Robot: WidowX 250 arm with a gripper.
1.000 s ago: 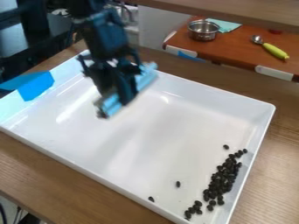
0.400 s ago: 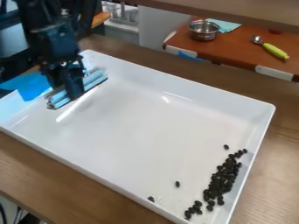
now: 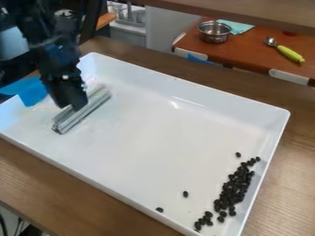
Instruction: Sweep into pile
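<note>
My gripper (image 3: pixel 75 103) hangs over the left end of the white tray (image 3: pixel 154 133), shut on a bar-shaped sweeping tool (image 3: pixel 86 110) that lies slantwise low at the tray floor. Black beans (image 3: pixel 234 189) are gathered in a long band along the tray's right wall, at the far end from the gripper. One bean (image 3: pixel 238 155) sits just above the band, and two single beans, one (image 3: pixel 185 194) and another (image 3: pixel 159 209), lie to its left near the front wall.
Blue tape (image 3: pixel 31 91) covers the middle of the tray's left wall. Behind the tray, a brown table (image 3: pixel 252 50) holds a metal pot (image 3: pixel 214 31), a green-handled spoon (image 3: pixel 289 53) and a teal cloth (image 3: pixel 237 26). A wooden shelf edge crosses the top.
The gripper has carried the bar left from above the tray's middle, then lowered it at the left end. The bean band has stayed put; one loose bean has shifted very slightly left.
</note>
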